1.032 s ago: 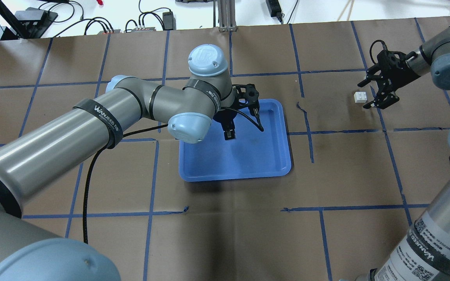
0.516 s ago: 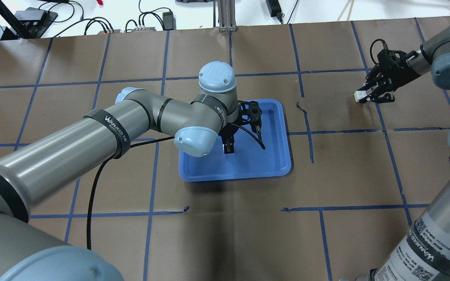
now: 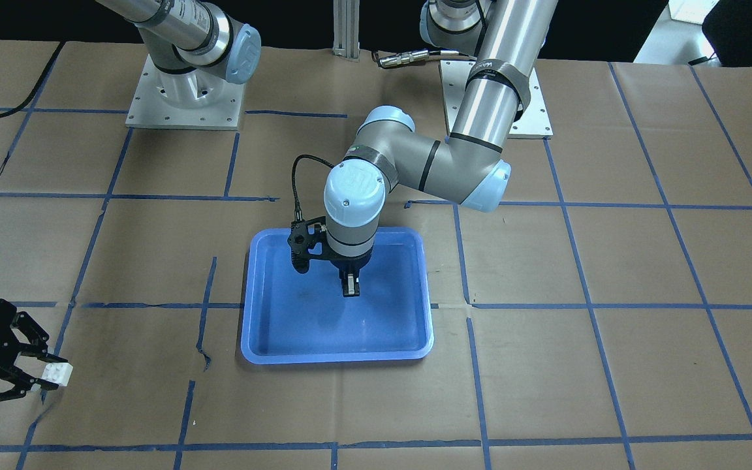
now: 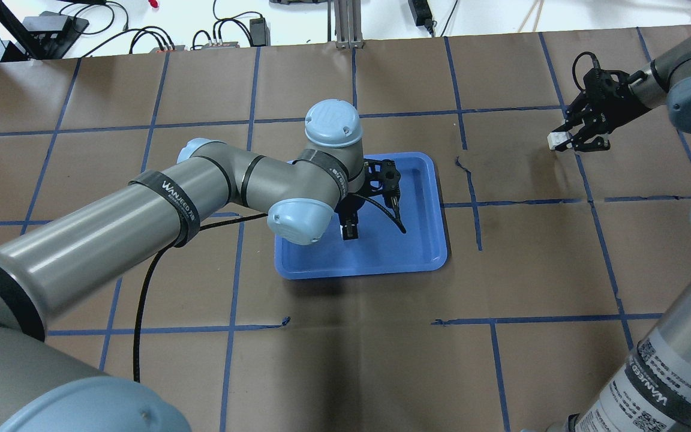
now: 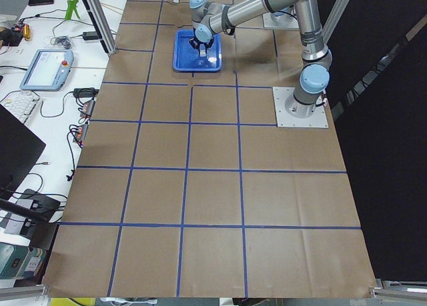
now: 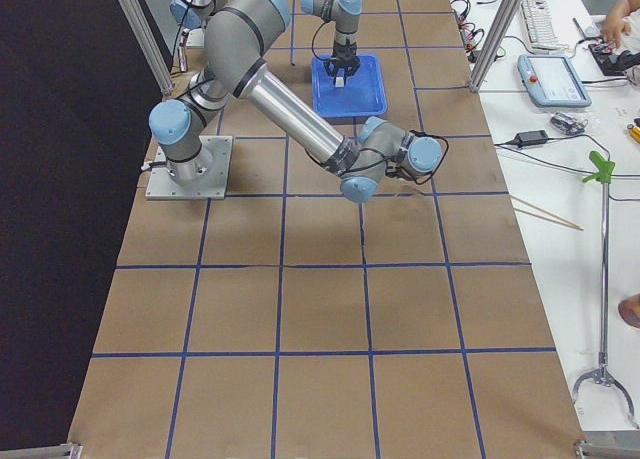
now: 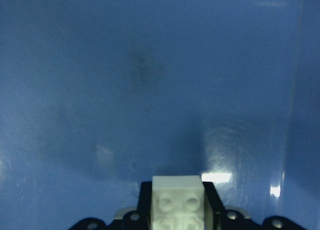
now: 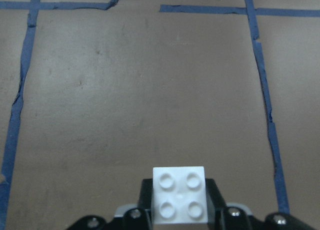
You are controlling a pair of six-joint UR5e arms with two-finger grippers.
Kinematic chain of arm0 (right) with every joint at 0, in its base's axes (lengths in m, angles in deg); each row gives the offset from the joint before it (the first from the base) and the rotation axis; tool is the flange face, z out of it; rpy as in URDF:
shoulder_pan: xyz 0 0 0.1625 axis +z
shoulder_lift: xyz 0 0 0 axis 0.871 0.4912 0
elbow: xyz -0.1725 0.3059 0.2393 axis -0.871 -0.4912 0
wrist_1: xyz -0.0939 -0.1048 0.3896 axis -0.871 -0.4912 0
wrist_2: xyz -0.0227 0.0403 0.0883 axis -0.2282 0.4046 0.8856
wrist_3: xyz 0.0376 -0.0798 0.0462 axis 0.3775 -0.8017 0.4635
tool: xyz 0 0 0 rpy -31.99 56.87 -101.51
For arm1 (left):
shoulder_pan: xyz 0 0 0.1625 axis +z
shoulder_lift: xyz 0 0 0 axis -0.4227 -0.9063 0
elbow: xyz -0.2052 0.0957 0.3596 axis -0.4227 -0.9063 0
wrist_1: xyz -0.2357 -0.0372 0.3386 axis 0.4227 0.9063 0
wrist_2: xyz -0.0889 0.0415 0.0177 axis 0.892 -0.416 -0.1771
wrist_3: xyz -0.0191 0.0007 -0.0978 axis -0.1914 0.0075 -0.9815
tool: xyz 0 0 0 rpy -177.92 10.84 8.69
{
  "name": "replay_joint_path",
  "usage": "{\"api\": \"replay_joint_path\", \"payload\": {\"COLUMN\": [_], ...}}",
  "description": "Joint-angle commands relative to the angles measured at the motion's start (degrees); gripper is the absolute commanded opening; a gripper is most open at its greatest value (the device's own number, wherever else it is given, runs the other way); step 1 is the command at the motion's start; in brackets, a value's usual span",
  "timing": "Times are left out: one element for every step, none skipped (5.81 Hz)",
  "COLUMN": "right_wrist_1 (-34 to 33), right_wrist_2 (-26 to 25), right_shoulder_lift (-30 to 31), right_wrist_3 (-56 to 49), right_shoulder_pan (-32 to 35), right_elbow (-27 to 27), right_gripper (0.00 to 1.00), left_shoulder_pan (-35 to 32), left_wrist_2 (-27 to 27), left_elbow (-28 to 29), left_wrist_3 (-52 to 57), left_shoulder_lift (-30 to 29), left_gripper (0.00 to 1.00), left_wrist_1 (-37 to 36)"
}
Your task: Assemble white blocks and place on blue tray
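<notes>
Left gripper (image 4: 349,230) is down at the middle of the tray (image 4: 420,249), pointing down. Its fingers are pinched on one of the blocks (image 7: 177,200). In the wrist view the stud face is turned toward the camera and glossy blue floor fills everything beyond. I cannot tell whether the block is clear of the tray floor, or by how much.

Right gripper (image 4: 566,141) is far off to the robot's right, well apart from the tray, over bare brown paper (image 4: 351,360) near a blue tape line. Its fingers are pinched on the second block (image 8: 180,195), gripped by its sides with all four studs showing to the wrist camera. The front view shows that block (image 3: 56,374) sticking out past the fingertips.

Judged state: both blocks are in hand, not yet joined.

Risks from here:
- Both blocks are held only at the very fingertips. Pressing studs into the socket side may pivot or push a block through the grip, giving a skewed or half-seated joint.
- Each block shows its studs to its own wrist camera. One wrist likely needs turning so that studs meet underside, or the pieces will only butt together.
- The right arm has a long way to carry. A jolt could drop the small block onto the paper, where it may land tilted.
- The meeting point is probably near the tray, and the left arm's elbow and cable crowd that space, so there is a chance of contact.
- Letting go before the joint is seated would leave two loose blocks on the tray.
</notes>
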Motion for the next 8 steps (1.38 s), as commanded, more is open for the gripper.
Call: {"api": "replay_joint_path", "payload": {"right_wrist_1": [4.0,4.1,3.9,3.1,2.0,1.2,-2.3,-8.6], "right_wrist_2": [2.0,3.1,3.4,4.3,6.1,6.5,7.0,7.0], "right_shoulder_lift": [4.4,7.0,10.0,11.8,13.9,14.3,14.3,14.3], "right_wrist_3": [0.2,0.3,0.5,1.8,5.6,6.2,10.9,17.7], "right_shoulder_pan": [0.4,0.9,2.8,4.8,5.8,7.7,11.6,15.9], "right_elbow": [2.7,6.2,10.1,13.7,16.4,17.8,18.9,20.7], "right_gripper": [0.31,0.31,0.31,0.31,0.31,0.31,0.31,0.31], "left_shoulder_pan": [0.0,0.0,-0.1,0.6,4.6,7.6,12.1,17.1], "left_wrist_2": [0.0,0.0,-0.2,-0.1,0.2,0.6,0.5,0.3], "left_elbow": [-0.2,-0.1,0.7,1.8,3.4,3.9,3.7,3.6], "left_wrist_3": [0.1,0.2,0.0,0.1,0.5,-0.3,-0.9,-6.9], "left_shoulder_lift": [-0.5,0.2,2.1,6.9,15.2,23.0,28.9,32.0], "left_gripper": [0.62,0.68,0.75,0.75,0.75,0.90,0.99,0.99], "left_wrist_1": [-1.6,-1.7,-1.2,3.7,18.4,26.2,29.4,33.7]}}
